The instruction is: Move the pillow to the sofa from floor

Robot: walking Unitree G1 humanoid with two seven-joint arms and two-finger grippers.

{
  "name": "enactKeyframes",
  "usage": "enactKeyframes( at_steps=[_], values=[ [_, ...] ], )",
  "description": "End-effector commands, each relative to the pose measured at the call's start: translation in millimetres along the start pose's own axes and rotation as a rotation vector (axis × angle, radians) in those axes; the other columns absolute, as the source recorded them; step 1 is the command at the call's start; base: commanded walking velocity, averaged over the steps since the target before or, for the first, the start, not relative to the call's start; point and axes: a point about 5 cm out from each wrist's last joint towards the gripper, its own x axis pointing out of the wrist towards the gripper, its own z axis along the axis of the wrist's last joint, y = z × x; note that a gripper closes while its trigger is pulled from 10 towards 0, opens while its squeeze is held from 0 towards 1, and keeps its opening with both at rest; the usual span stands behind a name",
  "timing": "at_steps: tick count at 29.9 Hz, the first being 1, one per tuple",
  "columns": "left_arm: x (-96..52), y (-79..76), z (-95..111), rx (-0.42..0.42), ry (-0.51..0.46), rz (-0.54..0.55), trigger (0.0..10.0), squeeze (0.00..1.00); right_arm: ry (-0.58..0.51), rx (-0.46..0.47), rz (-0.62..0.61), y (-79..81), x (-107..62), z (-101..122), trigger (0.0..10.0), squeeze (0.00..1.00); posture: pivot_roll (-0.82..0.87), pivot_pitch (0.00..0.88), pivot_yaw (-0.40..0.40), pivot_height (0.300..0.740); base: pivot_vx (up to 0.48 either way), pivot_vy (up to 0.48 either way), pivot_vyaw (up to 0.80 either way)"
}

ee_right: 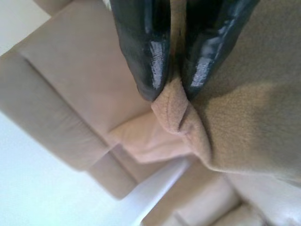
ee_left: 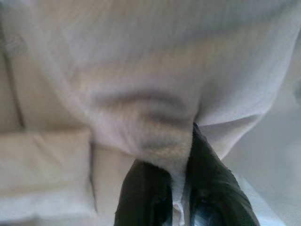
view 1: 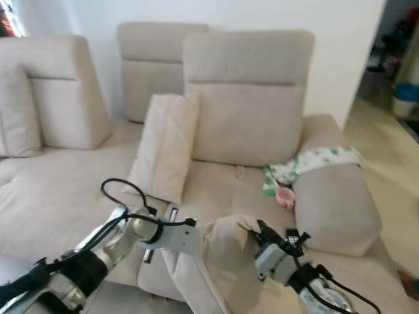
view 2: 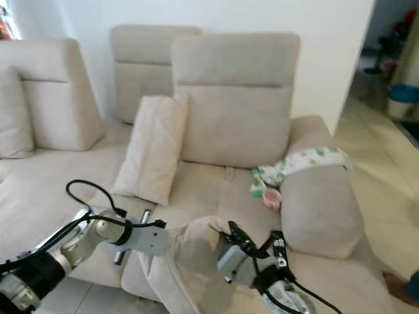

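Observation:
A beige pillow (view 1: 222,261) hangs between my two arms just above the front edge of the beige sofa (view 1: 222,183). My left gripper (view 1: 196,241) is shut on the pillow's left side; in the left wrist view its black fingers (ee_left: 214,188) pinch a fold of the pillow (ee_left: 141,84). My right gripper (view 1: 256,232) is shut on the pillow's right upper corner; in the right wrist view the fingertips (ee_right: 146,70) clamp a tuft of the fabric (ee_right: 174,106). The pillow's lower part runs out of view at the bottom.
A second beige pillow (view 1: 163,147) leans against the sofa back. A green-patterned cloth (view 1: 314,160) drapes over the right armrest (view 1: 337,206), with a small pink cup (view 1: 285,197) beside it. Tiled floor (view 1: 393,163) lies to the right of the sofa.

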Motion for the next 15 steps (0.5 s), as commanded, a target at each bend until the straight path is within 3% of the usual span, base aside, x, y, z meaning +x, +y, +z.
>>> enactKeyframes(
  at_steps=[1, 15],
  values=[
    [1.9, 10.8, 24.4, 0.063, -0.067, 0.038, 10.0, 0.0, -0.057, -0.026, -0.049, -12.4, -1.9, 7.5, 10.0, 0.0, -0.15, 0.0, 0.027, 0.72, 0.0, 0.0, 0.0],
    [4.0, 15.5, 29.1, 0.062, -0.087, 0.076, 10.0, 0.0, -0.054, -0.035, -0.058, -16.6, -0.5, 7.1, 10.0, 0.0, -0.15, 0.0, 0.021, 0.74, 0.0, 0.0, 0.0]
  ],
)
